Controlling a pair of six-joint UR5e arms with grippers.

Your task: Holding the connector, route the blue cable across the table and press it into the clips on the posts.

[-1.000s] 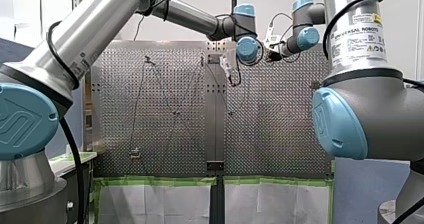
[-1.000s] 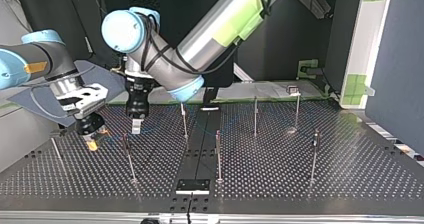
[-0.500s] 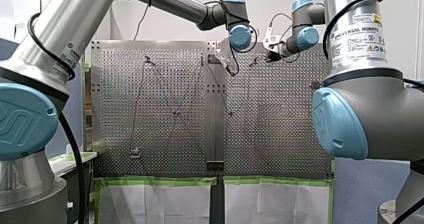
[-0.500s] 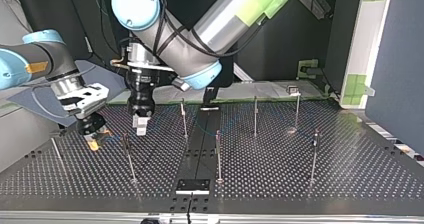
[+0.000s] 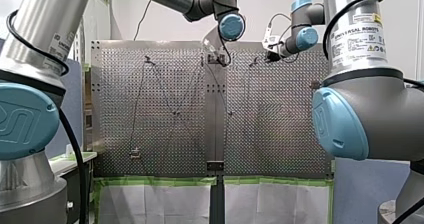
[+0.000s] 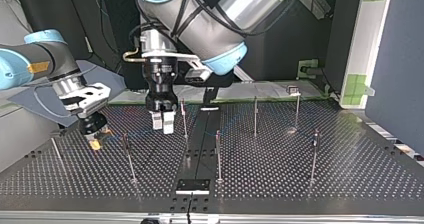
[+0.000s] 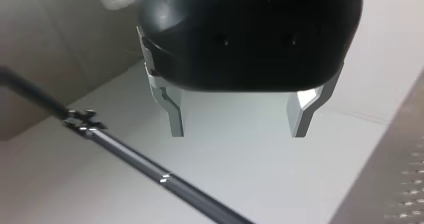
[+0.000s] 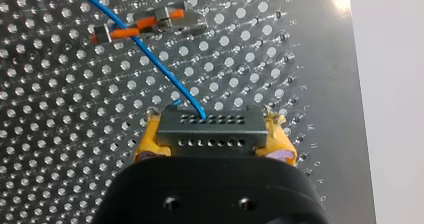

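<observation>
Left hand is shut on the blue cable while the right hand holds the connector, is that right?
Not quite. The left hand is open and holds nothing, as the left wrist view shows. The rest stands: the right hand is shut on the connector, and the blue cable leads out of that connector.

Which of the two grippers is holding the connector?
My right gripper: its yellow pads clamp the connector; my left gripper hangs open and empty.
</observation>
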